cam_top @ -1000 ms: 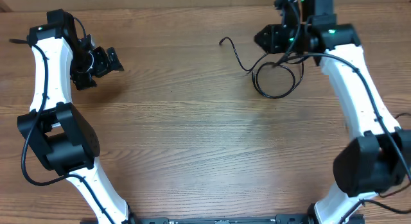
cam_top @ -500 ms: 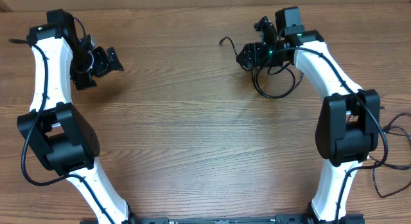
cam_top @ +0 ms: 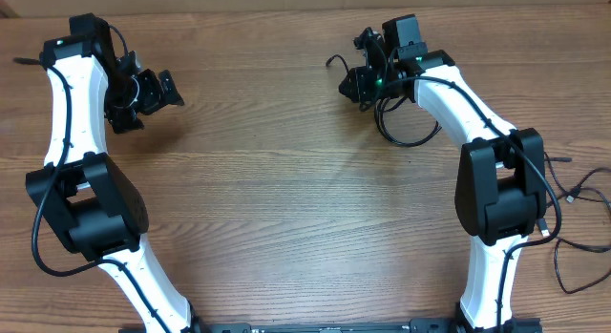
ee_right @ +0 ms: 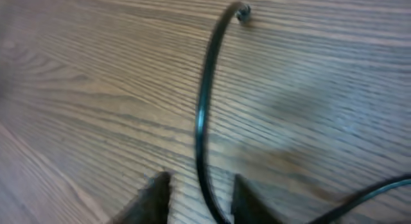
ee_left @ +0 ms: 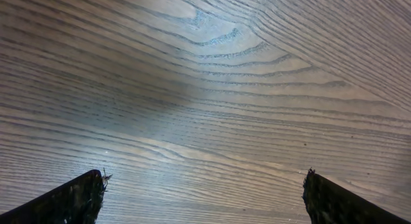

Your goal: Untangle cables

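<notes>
A thin black cable (cam_top: 405, 143) lies at the back right of the table, coiled in a loop, with its free end (cam_top: 331, 59) curling off to the left. My right gripper (cam_top: 351, 85) is low over the stretch between loop and free end. In the right wrist view the cable (ee_right: 204, 102) runs up between the two fingertips of this gripper (ee_right: 200, 185) to its small plug (ee_right: 243, 12). The jaws stand narrowly apart, with wood visible beside the cord; the picture is blurred. My left gripper (cam_top: 167, 90) hovers wide open at the far left, and its wrist view (ee_left: 204, 185) shows only bare wood.
More thin black cord with a small plug (cam_top: 576, 194) trails at the table's right edge beside the right arm's base (cam_top: 501, 209). The table's back edge runs just behind both grippers.
The right arm has swung left and down from above the loop onto the cable's free stretch, and its jaws have narrowed around the cord. The left arm has not moved.
</notes>
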